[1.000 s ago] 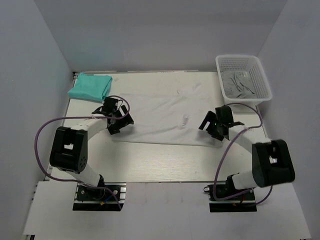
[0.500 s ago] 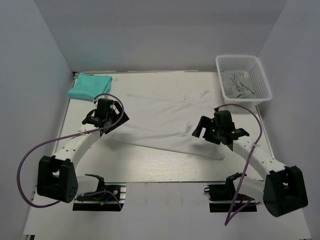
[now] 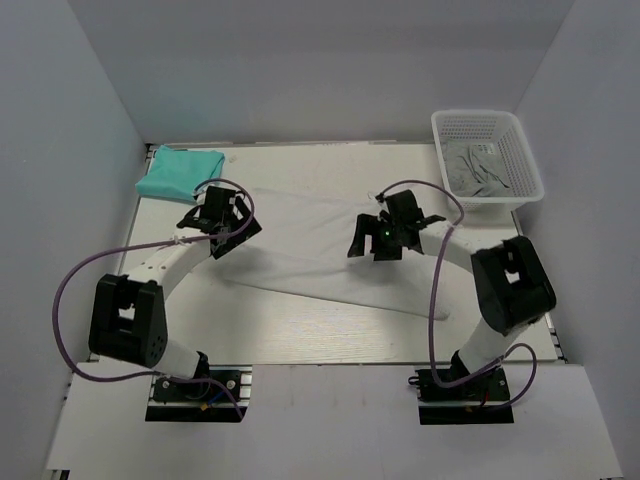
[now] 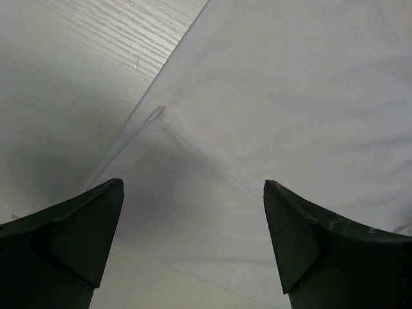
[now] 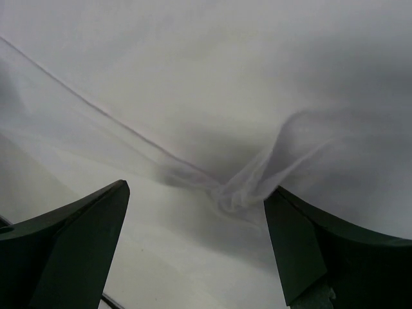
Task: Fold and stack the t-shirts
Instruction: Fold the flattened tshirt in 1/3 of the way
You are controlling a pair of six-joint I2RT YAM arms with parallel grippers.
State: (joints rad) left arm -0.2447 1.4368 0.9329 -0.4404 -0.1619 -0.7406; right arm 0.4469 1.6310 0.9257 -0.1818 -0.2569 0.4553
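— Where were the shirts when we looked?
— The white t-shirt [image 3: 320, 255] lay spread out across the middle of the table [image 3: 300, 335]. The teal t-shirt [image 3: 180, 172] sat folded up in the far left corner
— And our grippers?
— Both stood wide open and held nothing. The left gripper [image 3: 222, 225] hung over the white shirt's left edge. The right gripper [image 3: 385, 238] hung over its middle part, near a little bunched-up wrinkle [image 5: 232, 193]
— How did we think the cloth would feel?
— Soft, thin and light, we guessed. It would flop and sag, and it could slide on the smooth table. It would not break
— So where did we think we should grab?
— At the edges or corners, we thought, with one gripper on each side, so the shirt lifted evenly. By the left gripper we saw a turned-over edge [image 4: 161, 112], and that looked like a good spot to pinch. A grab in the middle would likely only bunch it up more
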